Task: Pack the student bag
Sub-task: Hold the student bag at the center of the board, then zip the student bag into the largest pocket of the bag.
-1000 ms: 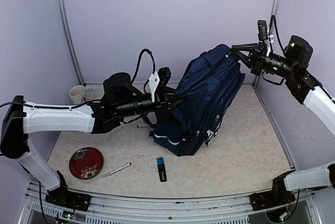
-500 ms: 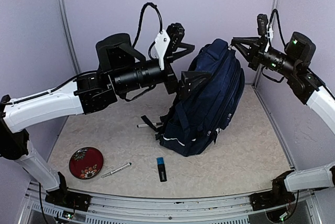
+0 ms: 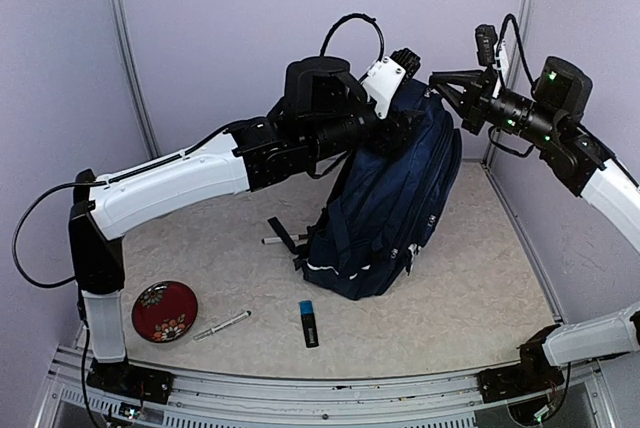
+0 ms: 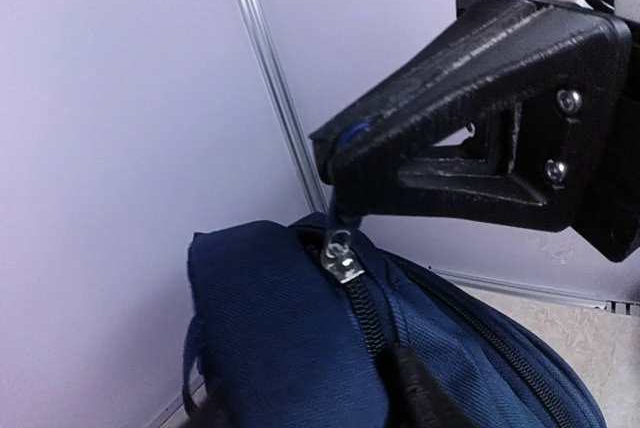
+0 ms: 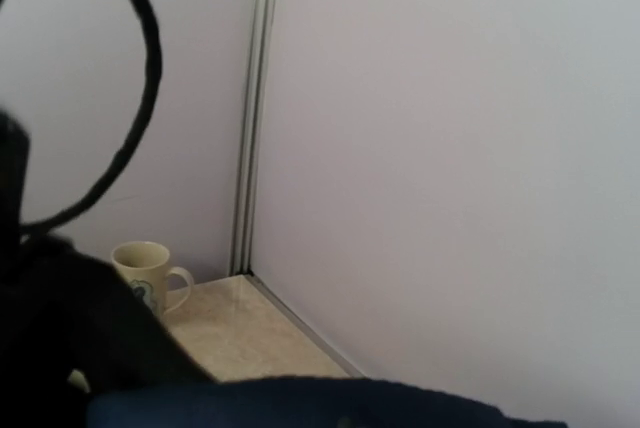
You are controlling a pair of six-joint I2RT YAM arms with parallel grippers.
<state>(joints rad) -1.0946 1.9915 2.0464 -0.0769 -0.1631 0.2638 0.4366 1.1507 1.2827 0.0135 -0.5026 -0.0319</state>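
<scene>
While a pen, a blue-capped stick and a plate lie unpacked on the near worktop, the student bag stands upright mid-worktop, apparently zipped, its contents hidden. Opening it seems the step in hand. The right gripper has its jaws clamped on the bag's zip pull. The left gripper's jaws stand about half open, closing; it must next catch the bag's top.

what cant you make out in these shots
Left fingers: top view, lost behind the left arm against the dark student bag; left wrist view has them only faintly, dark and blurred at its bottom edge.
Bag's inside: no view looks in.
Mug: blocked by that arm in the top view; its print too small in right wrist view.
</scene>
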